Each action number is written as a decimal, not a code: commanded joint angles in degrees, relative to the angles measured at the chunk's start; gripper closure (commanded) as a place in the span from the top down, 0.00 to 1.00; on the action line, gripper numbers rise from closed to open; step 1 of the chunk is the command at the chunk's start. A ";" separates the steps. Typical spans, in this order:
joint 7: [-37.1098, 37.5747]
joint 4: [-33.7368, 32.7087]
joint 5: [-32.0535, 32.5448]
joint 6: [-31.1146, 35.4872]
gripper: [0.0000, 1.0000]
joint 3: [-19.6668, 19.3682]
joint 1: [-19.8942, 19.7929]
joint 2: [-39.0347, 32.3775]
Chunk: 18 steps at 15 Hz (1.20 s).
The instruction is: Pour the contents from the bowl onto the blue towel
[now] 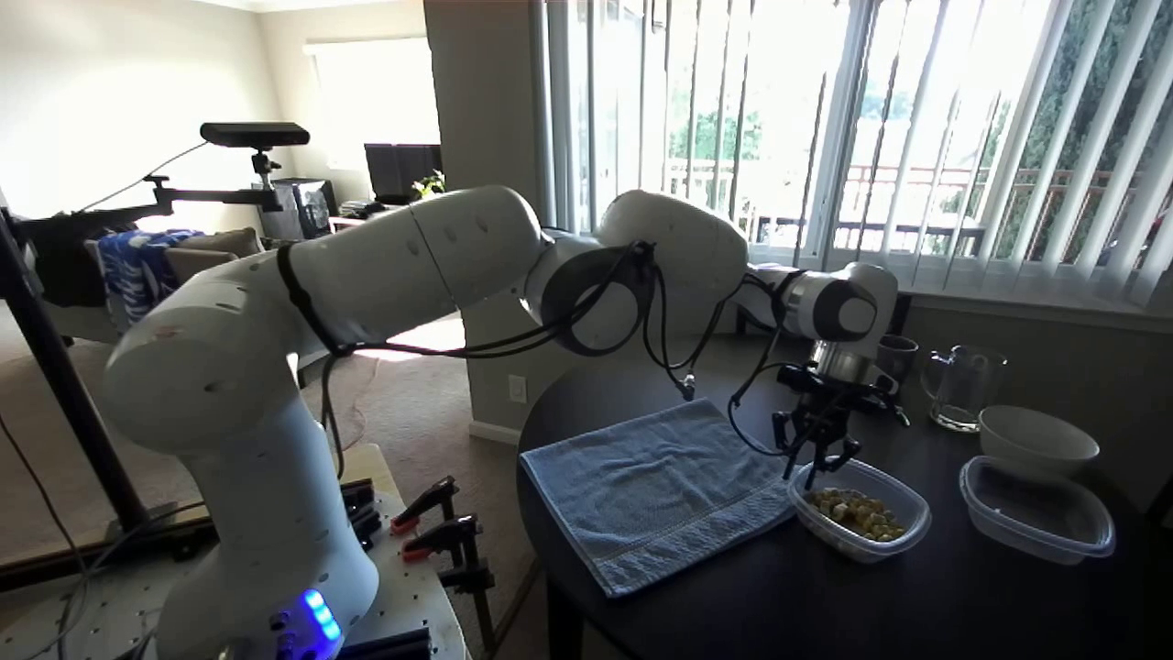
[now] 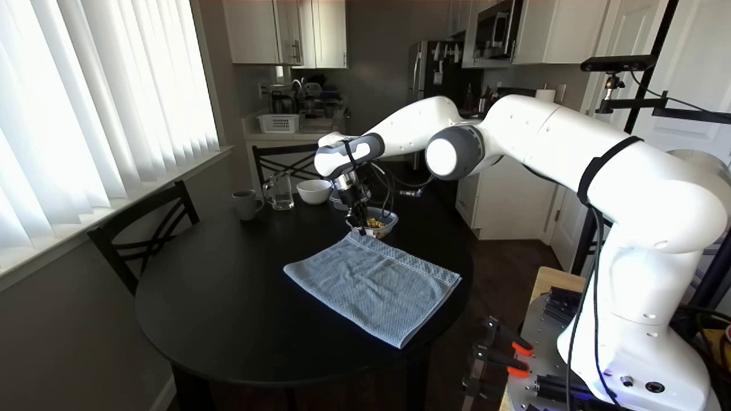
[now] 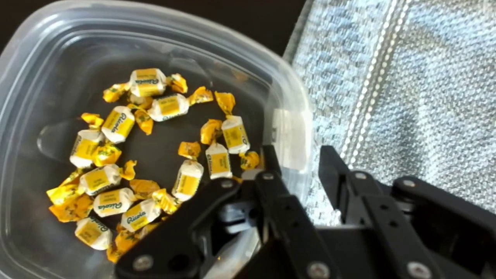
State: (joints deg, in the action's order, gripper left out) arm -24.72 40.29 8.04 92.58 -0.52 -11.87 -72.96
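The bowl is a clear squarish container (image 1: 848,547) on the dark table, also seen in an exterior view (image 2: 393,217) and the wrist view (image 3: 217,38). It holds the contents, yellow and white wrapped candies (image 3: 110,201), also visible in both exterior views (image 1: 857,513) (image 2: 375,223). The light blue towel (image 1: 660,495) lies wrinkled beside the bowl, also in an exterior view (image 2: 377,285) and the wrist view (image 3: 418,97). My gripper (image 3: 296,159) is open. One finger is over the bowl's inside, the other outside over the towel, with the bowl's wall between them. Whether the fingers touch it is unclear.
A white bowl (image 1: 1035,440) and a clear tub (image 1: 1035,527) stand beyond the candy bowl. A glass mug (image 1: 964,390) and a grey mug (image 2: 245,204) stand near the window side of the round table (image 2: 228,319). Cables hang from my arm near the towel.
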 commanded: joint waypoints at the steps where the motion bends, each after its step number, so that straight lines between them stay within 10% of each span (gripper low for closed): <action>1: -1.55 -2.57 -1.04 -2.11 0.02 0.96 -0.74 -1.14; 18: 18.66 -6.44 4.72 -0.42 0.02 -8.69 1.91 0.66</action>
State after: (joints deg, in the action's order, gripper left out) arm -12.05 32.14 10.32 93.40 -6.49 -12.46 -72.90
